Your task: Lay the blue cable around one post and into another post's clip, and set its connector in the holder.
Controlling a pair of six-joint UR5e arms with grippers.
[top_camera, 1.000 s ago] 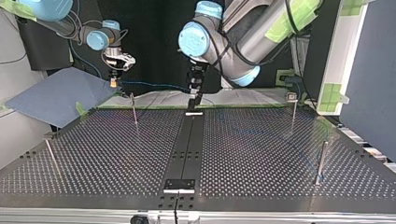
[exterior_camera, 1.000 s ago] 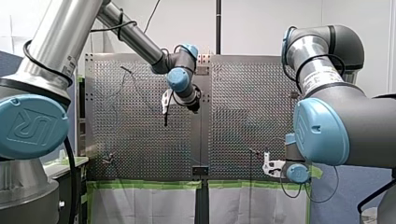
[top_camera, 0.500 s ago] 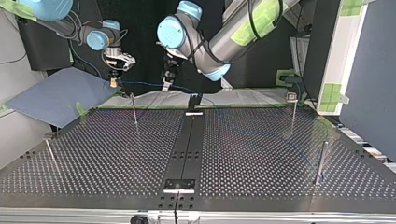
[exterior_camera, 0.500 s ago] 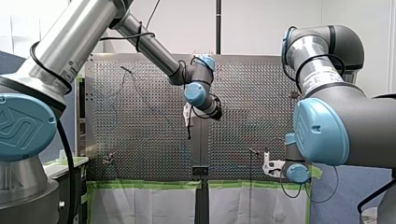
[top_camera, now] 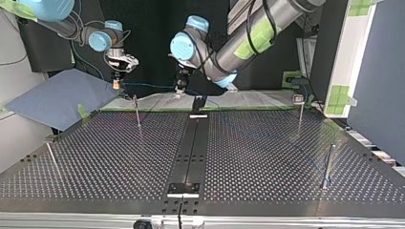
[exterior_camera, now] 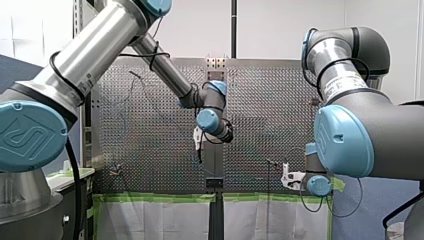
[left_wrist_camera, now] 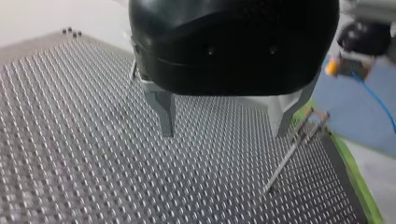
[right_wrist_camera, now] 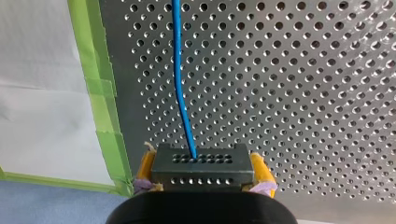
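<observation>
While my right pincer is clenching the connector of the blue cable, routing is looking unfinished.
My left pincer is hovering released near a post.

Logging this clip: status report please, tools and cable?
Left tool open, empty, over table, thin post beside it. Right tool shut on connector, blue cable running from it. Nothing blocking seen.

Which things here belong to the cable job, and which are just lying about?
Job: blue cable, its connector in my right end effector, posts, my open left end effector.
Lying about: green tape, blue sheet at the top view's left.
</observation>
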